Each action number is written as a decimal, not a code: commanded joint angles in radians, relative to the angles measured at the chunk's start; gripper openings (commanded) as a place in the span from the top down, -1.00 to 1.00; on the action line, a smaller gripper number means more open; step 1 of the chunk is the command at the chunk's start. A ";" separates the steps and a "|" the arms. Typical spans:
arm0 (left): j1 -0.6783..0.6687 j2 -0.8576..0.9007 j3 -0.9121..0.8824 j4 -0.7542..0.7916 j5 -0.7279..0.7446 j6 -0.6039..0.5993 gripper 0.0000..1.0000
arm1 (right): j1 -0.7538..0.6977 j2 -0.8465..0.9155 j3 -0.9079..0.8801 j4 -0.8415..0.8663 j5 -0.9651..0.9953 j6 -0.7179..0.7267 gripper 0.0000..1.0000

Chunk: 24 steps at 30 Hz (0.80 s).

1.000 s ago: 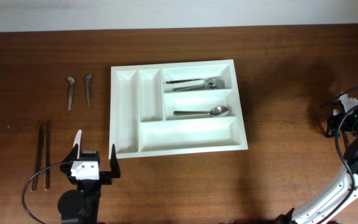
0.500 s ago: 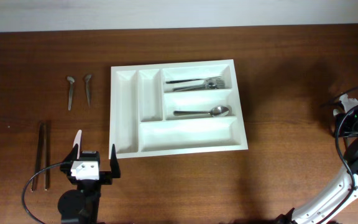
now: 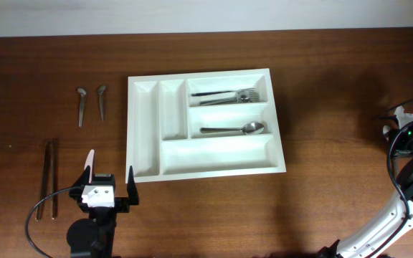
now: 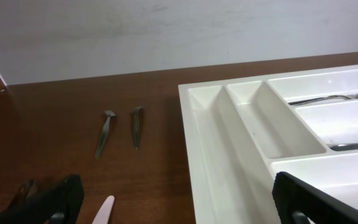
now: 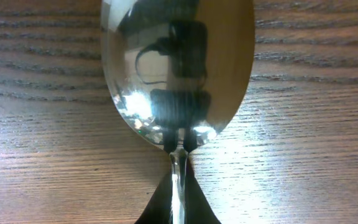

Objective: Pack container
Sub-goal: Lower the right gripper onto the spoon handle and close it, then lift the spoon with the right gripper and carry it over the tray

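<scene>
Brown wooden worktop (image 3: 335,86) carries the white container (image 3: 143,129) at centre, two short utensils (image 3: 81,106) at ten o'clock and two dark sticks (image 3: 49,179) at eight; a spoon (image 5: 178,68) shows against the wood at three.

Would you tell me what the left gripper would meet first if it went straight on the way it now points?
Most likely the pale wall behind the table, passing above the large white rectangular plastic cutlery tray, whose near left corner lies just ahead of the black finger of the left gripper, though height is unclear.

Black left arm (image 3: 92,233) with 1 looped black cable and white-blocked left gripper (image 3: 109,173); right arm (image 3: 389,215) with white link.
</scene>
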 commanded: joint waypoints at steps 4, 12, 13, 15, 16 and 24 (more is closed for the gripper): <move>0.002 -0.007 -0.006 0.000 -0.011 0.016 -0.98 | -0.002 0.020 -0.027 0.017 -0.049 0.046 0.92; 0.002 -0.006 -0.006 0.000 -0.011 0.016 -0.99 | 0.019 0.014 -0.011 0.011 -0.169 0.058 0.93; 0.002 -0.006 -0.006 0.000 -0.011 0.016 -0.98 | 0.026 0.014 -0.001 0.011 -0.171 0.081 0.92; 0.002 -0.007 -0.006 0.000 -0.011 0.016 -0.98 | 0.043 0.014 0.027 0.009 -0.179 0.137 0.92; 0.002 -0.007 -0.006 0.000 -0.011 0.016 -0.98 | 0.052 0.014 0.042 0.007 -0.179 0.167 0.92; 0.002 -0.006 -0.006 0.000 -0.011 0.016 -0.99 | 0.150 0.014 0.206 -0.079 -0.180 0.409 0.92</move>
